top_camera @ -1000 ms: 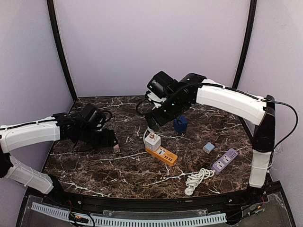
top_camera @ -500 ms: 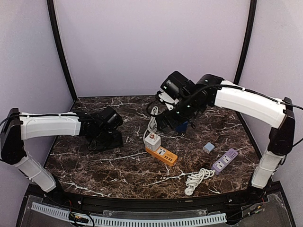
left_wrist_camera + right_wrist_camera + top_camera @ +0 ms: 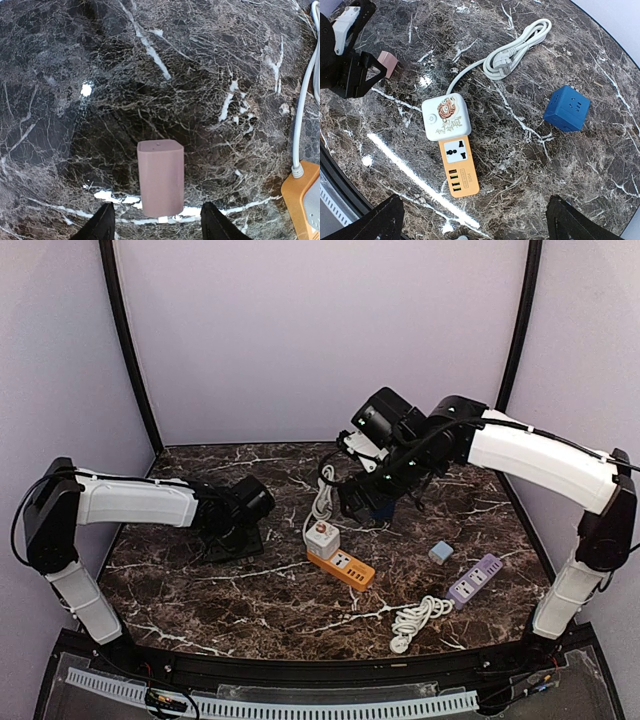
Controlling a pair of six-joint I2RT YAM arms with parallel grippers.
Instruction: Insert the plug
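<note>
Item: pink plug [image 3: 160,182], lying flat on the marble table [image 3: 200,60], lower centre of the left wrist view, well left of the orange power strip [image 3: 340,565].
Left gripper [image 3: 159,220]: has swung in over the plug; jaws narrowing either side, not yet touching.
Right gripper [image 3: 474,210]: jaws spread wide, empty.
Status: grasp imminent, insertion pending.

- Your table [image 3: 200,600] is dark marble with white veins.
- Behind the table, and on both its sides, stand plain lilac walls [image 3: 320,330].
- Two black poles [image 3: 128,350] rise from the table's back corners.
- A white slotted strip [image 3: 300,707] runs along the table's near edge.
- Light glints off the table top in small bright patches [image 3: 86,89].
</note>
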